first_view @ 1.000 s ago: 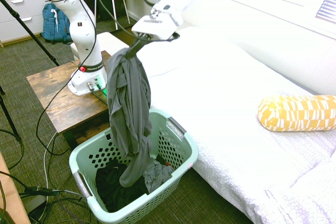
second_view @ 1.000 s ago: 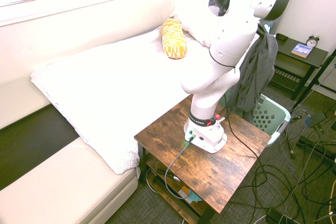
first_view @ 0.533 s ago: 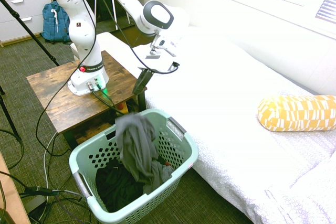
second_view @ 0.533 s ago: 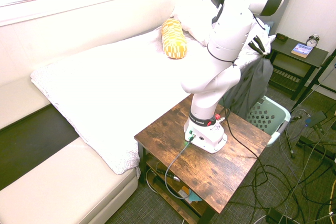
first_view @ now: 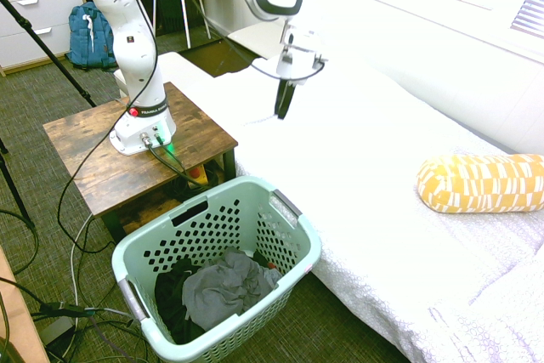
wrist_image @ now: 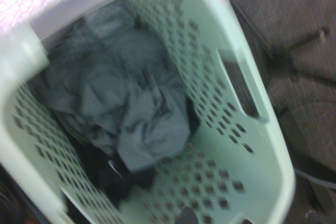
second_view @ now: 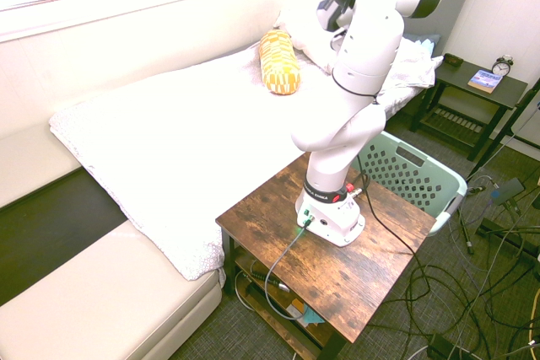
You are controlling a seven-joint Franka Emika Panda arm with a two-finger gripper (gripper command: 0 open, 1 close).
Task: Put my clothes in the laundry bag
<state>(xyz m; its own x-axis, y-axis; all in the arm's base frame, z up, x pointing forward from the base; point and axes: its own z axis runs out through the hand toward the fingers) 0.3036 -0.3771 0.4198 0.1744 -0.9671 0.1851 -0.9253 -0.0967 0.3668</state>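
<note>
First exterior view: clothes [first_view: 225, 288] in laundry bag [first_view: 293, 235], claw [first_view: 283, 106] well above, apart.

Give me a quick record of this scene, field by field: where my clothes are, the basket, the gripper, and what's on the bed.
clothes: grey garment lies crumpled inside the laundry basket, on top of a black garment
basket: mint green, on the floor between the wooden table and the bed
gripper: gripper over the bed, holding nothing
bed: yellow patterned pillow on the white cover
</note>
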